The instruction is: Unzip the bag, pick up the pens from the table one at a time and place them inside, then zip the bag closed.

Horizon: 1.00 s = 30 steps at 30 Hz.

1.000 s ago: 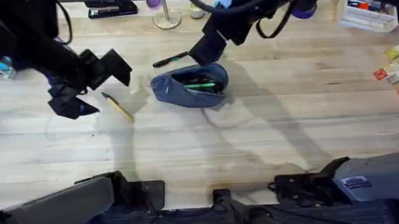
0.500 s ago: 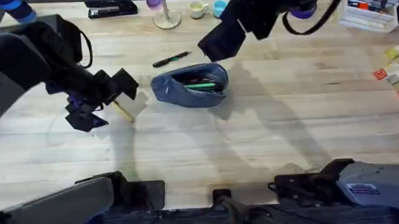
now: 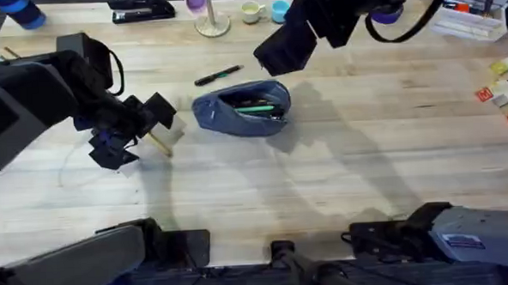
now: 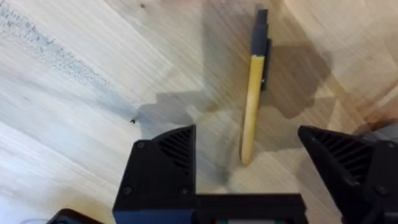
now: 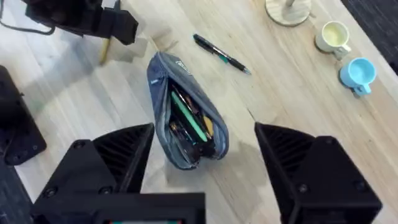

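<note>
Over the last second our left pincer (image 3: 137,130) has come down to just above the yellow pen (image 3: 159,143); half a second ago it was almost there, and now it has barely shifted. In the left wrist view the pen (image 4: 252,106) lies flat between our two spread black fingers (image 4: 163,163), its near end just short of them and its dark tip pointing away, so the pincer is released and nothing is gripped yet. We judge the next step is to lower and clench on the pen's shaft.

Our right pincer (image 3: 286,48) has lifted back from the bag (image 3: 242,109) toward the far side and hangs there, released and empty, as the wide gap between its fingers in the right wrist view shows. The bag (image 5: 186,121) lies unzipped near the middle of the surface with a green pen (image 5: 188,117) and others already inside. A black pen (image 3: 217,74) with a green end lies just beyond the bag, not yet collected.

The surface is pale wooden planking. Along its far edge stand a black stapler (image 3: 140,8), a round-based stand (image 3: 212,24), a cream cup (image 3: 250,12) and a blue cup (image 3: 280,10); a white organiser (image 3: 465,15) sits at the far right, with small coloured tags (image 3: 507,87) at the right edge.
</note>
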Available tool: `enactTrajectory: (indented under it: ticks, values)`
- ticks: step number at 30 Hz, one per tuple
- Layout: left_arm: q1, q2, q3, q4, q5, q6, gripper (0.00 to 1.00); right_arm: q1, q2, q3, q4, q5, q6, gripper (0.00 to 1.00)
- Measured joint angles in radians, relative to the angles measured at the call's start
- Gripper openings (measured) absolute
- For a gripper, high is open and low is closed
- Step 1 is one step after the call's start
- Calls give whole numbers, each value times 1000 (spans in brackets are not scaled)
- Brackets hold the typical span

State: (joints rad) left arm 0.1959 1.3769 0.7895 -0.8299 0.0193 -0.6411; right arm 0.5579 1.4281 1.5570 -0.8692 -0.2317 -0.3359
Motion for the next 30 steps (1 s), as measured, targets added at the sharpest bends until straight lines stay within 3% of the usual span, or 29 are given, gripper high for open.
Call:
enactTrajectory:
  ticks: [11, 12, 16, 17, 19, 30]
  values:
    - [-2, 110, 49, -13, -22, -7, 994, 0, 0, 0, 0, 0, 0, 997]
    - [-2, 109, 49, -16, -28, -12, 849, 0, 0, 0, 0, 0, 0, 998]
    - [3, 109, 49, -15, -35, -17, 565, 0, 0, 0, 0, 0, 0, 998]
    - [3, 109, 50, -7, -34, -16, 295, 0, 0, 0, 0, 0, 0, 997]
    - [3, 109, 52, 0, -26, -15, 77, 0, 0, 0, 0, 0, 0, 997]
    - [3, 144, 98, -47, -23, -12, 43, 0, -4, 0, -64, 0, 0, 997]
